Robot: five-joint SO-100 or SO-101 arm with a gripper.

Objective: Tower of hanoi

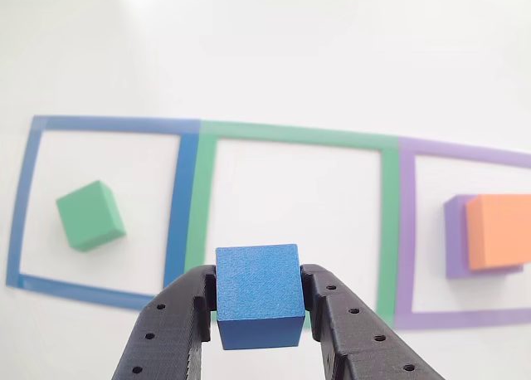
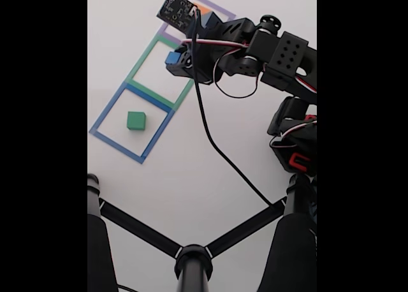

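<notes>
Your gripper (image 1: 259,301) clenches the small matte blue cube (image 1: 257,295) squarely between its jaws, arm reaching over the green outline's (image 1: 290,135) near edge.

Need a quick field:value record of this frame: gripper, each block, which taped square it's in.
gripper: shut on blue cube, seen over the green taped square's near edge
blue cube: clamped between the two black fingers
green block: lies alone, rotated, inside blue taped square
orange block: on top of purple block
purple block: inside purple taped square
green taped square: no block resting inside it
surface: white table
</notes>
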